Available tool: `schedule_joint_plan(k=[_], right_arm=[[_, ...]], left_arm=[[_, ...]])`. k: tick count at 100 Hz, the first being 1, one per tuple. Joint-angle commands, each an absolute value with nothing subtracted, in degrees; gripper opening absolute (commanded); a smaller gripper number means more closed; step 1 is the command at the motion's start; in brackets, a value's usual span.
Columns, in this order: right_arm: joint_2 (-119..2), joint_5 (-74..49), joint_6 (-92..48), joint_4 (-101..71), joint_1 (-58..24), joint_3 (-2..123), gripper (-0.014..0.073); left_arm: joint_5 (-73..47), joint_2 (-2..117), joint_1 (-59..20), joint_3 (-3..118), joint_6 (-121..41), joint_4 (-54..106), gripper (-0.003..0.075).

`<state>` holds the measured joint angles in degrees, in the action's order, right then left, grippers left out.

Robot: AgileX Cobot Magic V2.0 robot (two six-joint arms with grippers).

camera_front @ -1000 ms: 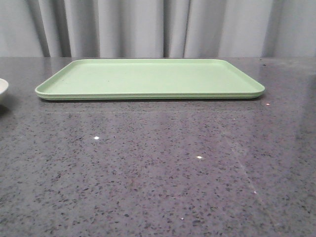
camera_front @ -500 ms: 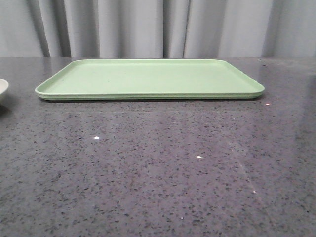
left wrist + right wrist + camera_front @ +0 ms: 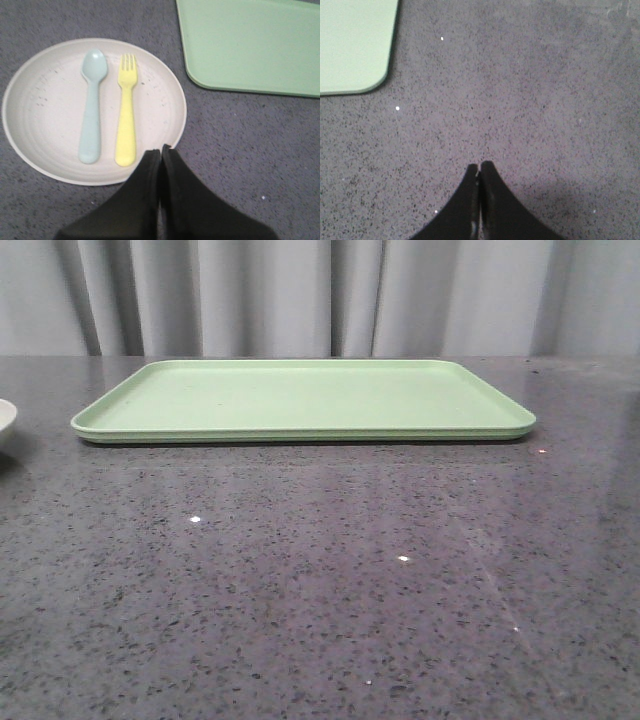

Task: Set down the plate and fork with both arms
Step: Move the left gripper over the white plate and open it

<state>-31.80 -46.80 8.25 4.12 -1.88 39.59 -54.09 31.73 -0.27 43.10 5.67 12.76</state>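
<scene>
The off-white speckled plate [image 3: 45, 110] lies on the grey stone table beside the tray; in the front view only its rim [image 3: 5, 420] shows at the left edge. The yellow fork [image 3: 126, 112] lies on the plate next to a pale blue spoon [image 3: 92, 105]. My left gripper [image 3: 160, 150] is shut and empty, above the plate's near rim, close to the fork's handle end. My right gripper [image 3: 479, 165] is shut and empty over bare table, apart from the tray's corner. Neither gripper shows in the front view.
A flat light green tray [image 3: 300, 400] lies at the back middle of the table; its corner shows in the left wrist view [image 3: 250, 45] and in the right wrist view [image 3: 350, 45]. Grey curtains hang behind the table.
</scene>
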Motion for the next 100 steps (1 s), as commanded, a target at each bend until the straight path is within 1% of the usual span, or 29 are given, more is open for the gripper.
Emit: schedule_joint_plan(k=[1,46,54,59,61,63,64,67,68,71,73,75,76,78,80,81,82,85,88,100], right_arm=[[-32.75,-45.65,8.09,4.52,-1.63,41.66,-0.0068],[-32.75,-45.81,8.09,4.52,-1.63,41.66,-0.0061],[-32.75,-45.81,8.09,4.52,-1.63,41.66,-0.0004],[-32.75,-45.81,8.09,4.52,-1.63,41.66,0.0062],[-32.75,-45.81,8.09,4.52,-1.63,41.66,0.0111],[-32.75,-45.81,8.09,4.52,-1.63,41.66,0.0138],[-32.75,-45.81,8.09,4.52,-1.63,41.66,0.0166],[-32.75,-45.81,8.09,4.52,-1.63,41.66,0.0211],[-32.75,-45.81,8.09,4.52,-1.63,41.66,0.0241],[-32.75,-45.81,8.09,4.52,-1.63,41.66,0.0302],[-32.75,-45.81,8.09,4.52,-1.63,41.66,0.0363],[-32.75,-45.81,8.09,4.52,-1.63,41.66,0.0405],[-32.75,-45.81,8.09,4.52,-1.63,41.66,0.0405],[-32.75,-45.76,8.09,4.52,-1.63,41.66,0.0454],[-32.75,-45.54,8.09,4.52,-1.63,41.66,0.0486],[-32.75,-45.54,8.09,4.52,-1.63,41.66,0.0486],[-32.75,-45.41,8.09,4.52,-1.63,41.66,0.0512],[-32.75,-45.14,8.09,4.52,-1.63,41.66,0.0538],[-32.75,-45.07,8.09,4.52,-1.63,41.66,0.055],[-32.75,-44.9,8.09,4.52,-1.63,41.66,0.0556]], left_arm=[[-52.24,34.53,-0.2,45.31,5.89,16.88,-0.002],[-52.25,35.96,-0.2,45.35,5.48,17.56,-0.0019],[-52.21,35.96,-0.2,45.35,4.07,17.56,0.0009],[-52.21,35.96,-0.2,45.46,3.51,17.56,0.0065],[-52.21,35.96,-0.2,45.45,3.22,17.56,0.0084],[-52.21,35.96,-0.2,45.57,3.1,17.56,0.0116],[-52.21,35.96,-0.2,45.58,3.1,17.56,0.0139],[-52.21,35.96,-0.2,45.58,2.95,17.56,0.019],[-52.08,35.96,-0.2,45.69,2.95,17.56,0.0204],[-52.08,35.96,-0.2,45.67,2.74,17.56,0.0278],[-52.08,35.96,-0.2,45.67,2.81,17.56,0.0323],[-52.08,35.96,-0.2,45.67,2.81,17.56,0.0353],[-52.08,35.96,-0.2,45.67,2.81,17.45,0.0381],[-52.08,35.96,-0.2,45.67,2.81,17.45,0.0421],[-52.08,35.96,-0.2,45.67,2.81,17.3,0.0457],[-52.08,35.96,-0.2,45.67,2.81,17.31,0.0468],[-52.08,35.96,-0.2,45.67,2.81,17.18,0.0479],[-51.86,35.96,-0.2,45.67,2.81,16.76,0.052],[-51.75,35.96,-0.2,45.67,2.81,16.29,0.054],[-51.7,35.96,-0.2,45.67,2.81,15.55,0.0546]])
